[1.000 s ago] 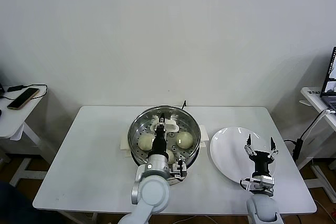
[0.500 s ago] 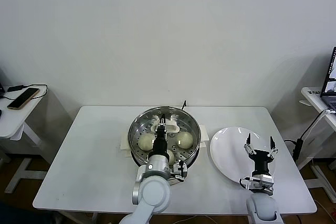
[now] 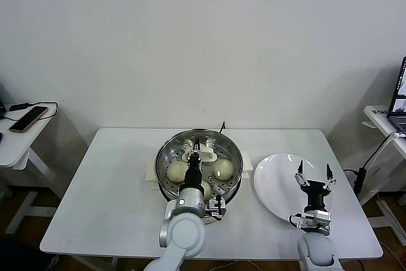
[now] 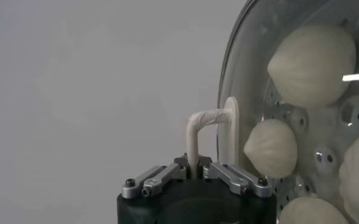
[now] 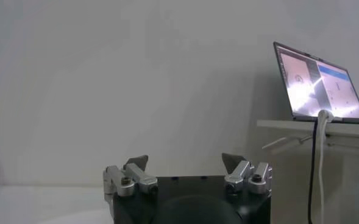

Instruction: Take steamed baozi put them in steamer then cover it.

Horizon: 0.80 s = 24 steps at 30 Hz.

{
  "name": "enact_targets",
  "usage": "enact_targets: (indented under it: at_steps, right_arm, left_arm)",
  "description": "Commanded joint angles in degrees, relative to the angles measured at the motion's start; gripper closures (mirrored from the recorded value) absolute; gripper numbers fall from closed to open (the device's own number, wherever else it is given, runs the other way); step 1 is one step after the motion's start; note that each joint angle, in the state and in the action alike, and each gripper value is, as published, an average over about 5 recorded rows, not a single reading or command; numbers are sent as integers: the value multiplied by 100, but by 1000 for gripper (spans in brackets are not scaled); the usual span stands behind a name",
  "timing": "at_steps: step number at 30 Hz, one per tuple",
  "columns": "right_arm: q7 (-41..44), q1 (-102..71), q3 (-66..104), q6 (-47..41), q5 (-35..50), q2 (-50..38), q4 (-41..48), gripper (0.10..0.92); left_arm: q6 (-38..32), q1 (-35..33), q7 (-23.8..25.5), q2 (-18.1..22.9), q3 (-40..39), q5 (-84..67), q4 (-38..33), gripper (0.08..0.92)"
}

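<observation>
left gripper [image 4: 194, 176]: clamped on the lid [image 3: 198, 162] handle, over the steamer [image 3: 166, 182]
right gripper [image 3: 313, 172]: wide open above the plate [image 3: 273, 185]
counter [image 3: 108, 188]: white, plain wall behind

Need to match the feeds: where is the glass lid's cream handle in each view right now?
Head view: the handle sits over the middle of the steamer, with the left gripper shut on it.
Left wrist view: the handle rises just above the gripper, centre frame.
Right wrist view: not in it.
Shared landmark: the baozi under the lid, in head and left wrist views.
</observation>
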<state>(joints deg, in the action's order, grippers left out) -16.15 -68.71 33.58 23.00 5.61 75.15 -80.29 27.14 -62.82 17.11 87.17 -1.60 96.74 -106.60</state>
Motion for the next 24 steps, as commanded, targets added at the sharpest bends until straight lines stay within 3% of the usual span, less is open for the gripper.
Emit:
enact_targets:
  at_steps: [1,8,17,24]
  right_arm:
    - [-8,-4,1,-3,-8,-4,-18,203]
    - [-12,-15,3,-16,-10,-25,-49,203]
    - [-27,39,-19,-65,-15,-35,-100,203]
    - [-39,62,-31,-81,-31,-28,-125,203]
  left_arm:
    - [-26,-16,25,-21,28,-28,-51,754]
    - [29,-140,96,-207,-18,-320,-499,553]
    - [130,-622,266,-842,-168,-940,-1631,307]
    - [155,-1081,325,-1201,-207,-1442,-2277,182]
